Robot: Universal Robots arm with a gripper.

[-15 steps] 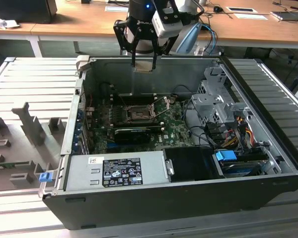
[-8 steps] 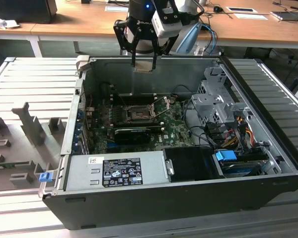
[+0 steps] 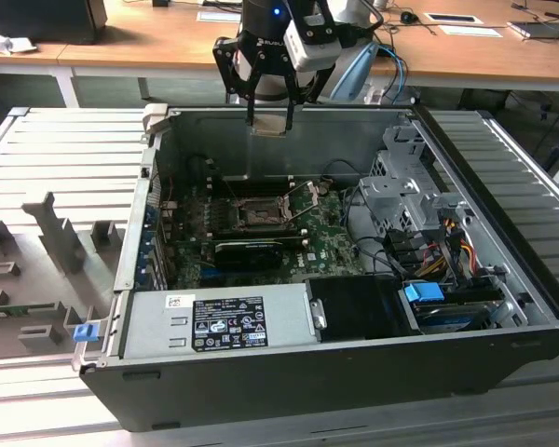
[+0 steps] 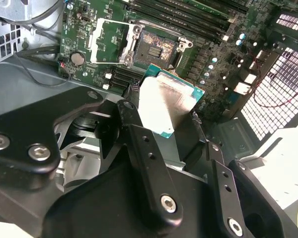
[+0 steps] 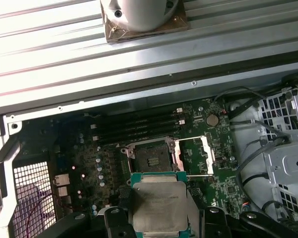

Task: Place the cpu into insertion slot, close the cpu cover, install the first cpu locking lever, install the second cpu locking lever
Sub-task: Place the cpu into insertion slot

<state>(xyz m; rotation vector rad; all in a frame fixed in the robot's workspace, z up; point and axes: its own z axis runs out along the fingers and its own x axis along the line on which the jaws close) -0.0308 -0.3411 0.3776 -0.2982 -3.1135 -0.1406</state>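
My gripper (image 3: 268, 119) hangs above the back wall of the open computer case, shut on the cpu (image 3: 268, 128). The cpu is a flat square chip with a pale metal top and green edge, clamped between the black fingers (image 4: 131, 119) in both wrist views (image 5: 159, 206). The insertion slot (image 3: 259, 216) lies open and dark on the green motherboard, below and in front of the gripper. Its square socket (image 5: 151, 158) is bare. The cpu cover (image 5: 194, 154), a silvery frame, stands flipped open beside the slot (image 4: 156, 47), as the second wrist view also shows (image 4: 109, 42).
A grey power supply (image 3: 219, 321) fills the case's front. A long black card (image 3: 247, 250) sits just in front of the slot. Memory slots (image 5: 134, 129) run behind it. A drive cage (image 3: 405, 186) and cables (image 3: 438, 251) occupy the exterior view's right; a grey moulded tray (image 3: 47, 242) lies at its left.
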